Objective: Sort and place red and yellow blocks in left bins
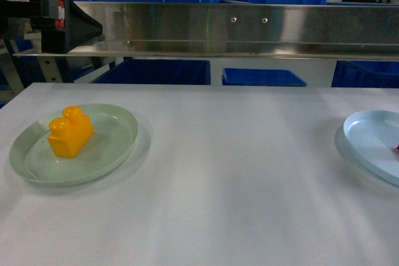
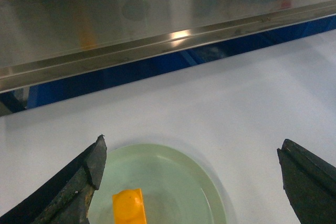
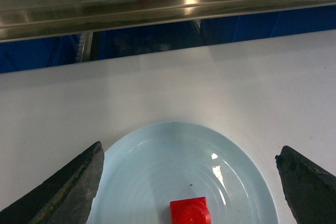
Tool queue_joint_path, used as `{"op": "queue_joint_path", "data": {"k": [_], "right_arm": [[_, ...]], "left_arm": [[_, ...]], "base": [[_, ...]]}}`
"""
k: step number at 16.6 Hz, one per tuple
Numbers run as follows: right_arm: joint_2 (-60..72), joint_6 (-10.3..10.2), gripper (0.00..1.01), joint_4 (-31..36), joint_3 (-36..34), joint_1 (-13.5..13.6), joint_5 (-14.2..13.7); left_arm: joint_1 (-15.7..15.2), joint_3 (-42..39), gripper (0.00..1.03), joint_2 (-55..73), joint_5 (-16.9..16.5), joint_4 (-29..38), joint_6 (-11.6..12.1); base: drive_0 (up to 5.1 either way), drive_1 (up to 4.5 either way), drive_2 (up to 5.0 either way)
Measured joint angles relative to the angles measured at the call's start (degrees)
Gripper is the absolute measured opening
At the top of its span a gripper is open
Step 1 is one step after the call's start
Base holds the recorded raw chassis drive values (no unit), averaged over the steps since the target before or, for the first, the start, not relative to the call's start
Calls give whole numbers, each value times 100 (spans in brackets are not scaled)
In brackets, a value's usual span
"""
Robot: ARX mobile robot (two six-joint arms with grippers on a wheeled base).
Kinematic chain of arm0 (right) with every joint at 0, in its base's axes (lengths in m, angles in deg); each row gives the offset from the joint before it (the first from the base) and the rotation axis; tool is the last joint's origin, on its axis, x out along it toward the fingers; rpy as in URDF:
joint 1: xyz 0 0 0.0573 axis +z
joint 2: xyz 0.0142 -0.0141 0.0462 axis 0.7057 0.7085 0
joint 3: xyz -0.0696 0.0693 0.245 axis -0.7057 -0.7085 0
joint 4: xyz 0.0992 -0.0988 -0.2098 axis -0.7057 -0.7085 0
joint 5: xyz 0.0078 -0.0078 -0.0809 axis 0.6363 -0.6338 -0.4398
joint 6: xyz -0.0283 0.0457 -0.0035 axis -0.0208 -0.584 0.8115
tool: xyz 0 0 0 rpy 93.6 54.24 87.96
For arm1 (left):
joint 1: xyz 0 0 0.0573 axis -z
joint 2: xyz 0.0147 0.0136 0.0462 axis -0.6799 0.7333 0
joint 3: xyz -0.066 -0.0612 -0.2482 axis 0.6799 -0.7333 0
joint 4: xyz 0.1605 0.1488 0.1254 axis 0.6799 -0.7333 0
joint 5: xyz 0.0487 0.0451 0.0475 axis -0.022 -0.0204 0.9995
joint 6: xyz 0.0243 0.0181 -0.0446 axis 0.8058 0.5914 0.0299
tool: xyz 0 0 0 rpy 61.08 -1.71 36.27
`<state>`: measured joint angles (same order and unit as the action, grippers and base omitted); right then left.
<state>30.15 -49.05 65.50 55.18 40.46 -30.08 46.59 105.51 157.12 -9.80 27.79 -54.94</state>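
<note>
A yellow block lies on a pale green plate at the table's left. In the left wrist view my left gripper hangs open above that plate, with the yellow block below, near its left finger, untouched. A red block lies on a light blue plate under my open right gripper, with nothing between its fingers. In the head view that blue plate sits at the right edge, and only my left gripper shows. Blue bins stand beyond the table's far edge.
A long steel shelf runs across the back above the table's far edge. A second blue bin stands under it. My black left gripper is at the upper left. White tabletop lies between the two plates.
</note>
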Motion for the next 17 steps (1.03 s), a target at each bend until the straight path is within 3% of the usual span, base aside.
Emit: {"op": "queue_joint_path", "data": {"k": [4, 6, 10, 14, 17], "right_arm": [[225, 201, 98, -199, 184, -81, -125], [570, 188, 98, -734, 422, -295, 199], [1060, 179, 98, -990, 570, -577, 656], [1191, 197, 98, -1058, 651, -568, 1043], [1191, 197, 98, -1106, 654, -514, 1067]], "left_arm": [[-20, 0, 98, 0, 0, -11, -11], [-20, 0, 98, 0, -2, -11, -11], [-17, 0, 98, 0, 0, -11, -13], [-20, 0, 98, 0, 2, -9, -13], [-20, 0, 98, 0, 0, -9, -13]], "base": [[0, 0, 0], [0, 0, 0], [0, 0, 0], [0, 0, 0], [0, 0, 0]]}}
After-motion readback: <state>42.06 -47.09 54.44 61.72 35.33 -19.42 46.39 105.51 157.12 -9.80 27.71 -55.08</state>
